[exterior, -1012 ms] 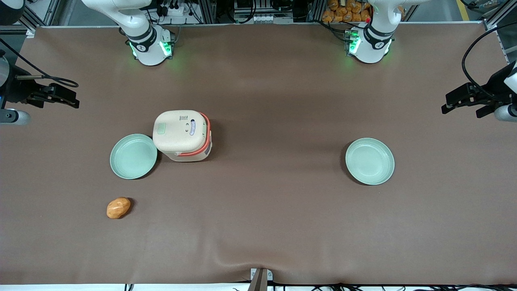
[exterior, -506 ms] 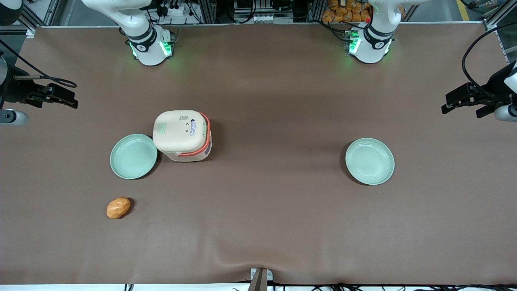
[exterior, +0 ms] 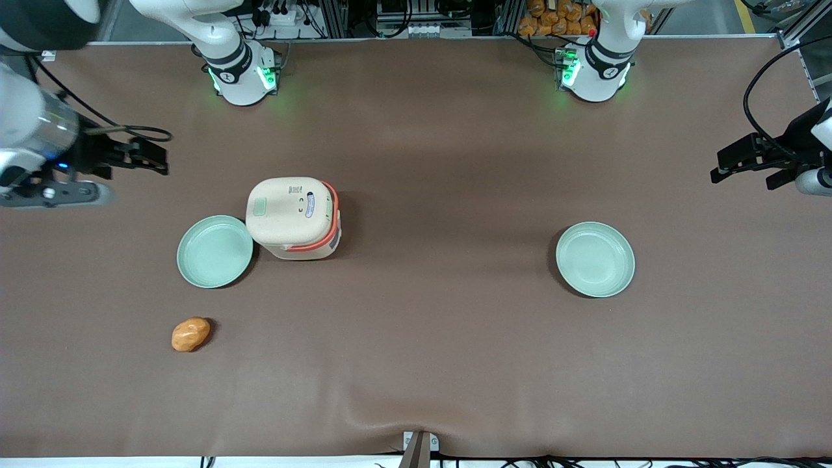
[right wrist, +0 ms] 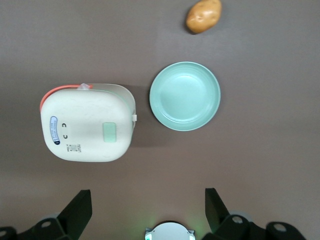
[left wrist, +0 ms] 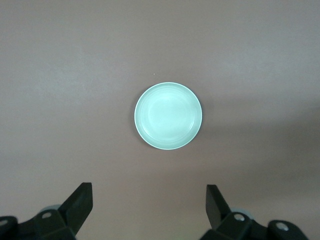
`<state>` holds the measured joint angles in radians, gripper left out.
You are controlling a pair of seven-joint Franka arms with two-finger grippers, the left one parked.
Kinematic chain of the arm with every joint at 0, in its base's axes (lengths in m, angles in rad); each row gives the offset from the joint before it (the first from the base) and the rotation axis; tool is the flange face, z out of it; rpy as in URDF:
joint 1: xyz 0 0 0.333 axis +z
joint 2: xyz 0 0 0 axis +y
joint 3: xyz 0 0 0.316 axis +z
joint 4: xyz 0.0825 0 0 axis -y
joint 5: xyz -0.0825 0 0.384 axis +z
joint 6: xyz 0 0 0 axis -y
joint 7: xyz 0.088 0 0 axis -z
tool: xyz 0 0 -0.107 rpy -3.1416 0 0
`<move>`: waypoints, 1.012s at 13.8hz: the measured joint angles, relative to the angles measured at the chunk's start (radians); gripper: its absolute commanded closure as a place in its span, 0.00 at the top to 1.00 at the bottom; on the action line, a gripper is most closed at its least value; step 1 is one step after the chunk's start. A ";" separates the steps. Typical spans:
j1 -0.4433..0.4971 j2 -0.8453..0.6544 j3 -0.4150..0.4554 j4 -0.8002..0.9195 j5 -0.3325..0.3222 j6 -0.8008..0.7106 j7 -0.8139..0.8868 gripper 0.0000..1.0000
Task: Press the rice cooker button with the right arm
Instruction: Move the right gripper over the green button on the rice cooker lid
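The rice cooker [exterior: 292,218] is cream with a coral-orange band and stands shut on the brown table. Its lid carries a pale green square patch [exterior: 260,207] and a small oval label. My right arm's black gripper [exterior: 158,161] hangs high over the table toward the working arm's end, apart from the cooker and farther from the front camera than it. In the right wrist view the cooker [right wrist: 87,129] and its green patch [right wrist: 109,133] show below the gripper [right wrist: 147,200], whose fingers stand wide open and hold nothing.
A pale green plate [exterior: 215,251] lies right beside the cooker and also shows in the right wrist view [right wrist: 185,96]. A potato [exterior: 190,334] lies nearer the front camera. A second green plate [exterior: 595,259] lies toward the parked arm's end. The arm bases [exterior: 242,78] stand at the table's back edge.
My right gripper has swung in over the table toward the cooker, and more of the arm has come into the front view. The cooker, plates and potato have not moved.
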<state>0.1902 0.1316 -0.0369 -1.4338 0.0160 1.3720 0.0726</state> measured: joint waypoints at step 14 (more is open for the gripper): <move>0.099 0.086 0.003 -0.316 0.089 0.331 0.020 0.14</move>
<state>0.2889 0.2181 -0.0338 -1.7499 0.1052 1.7031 0.0926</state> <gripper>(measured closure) 0.855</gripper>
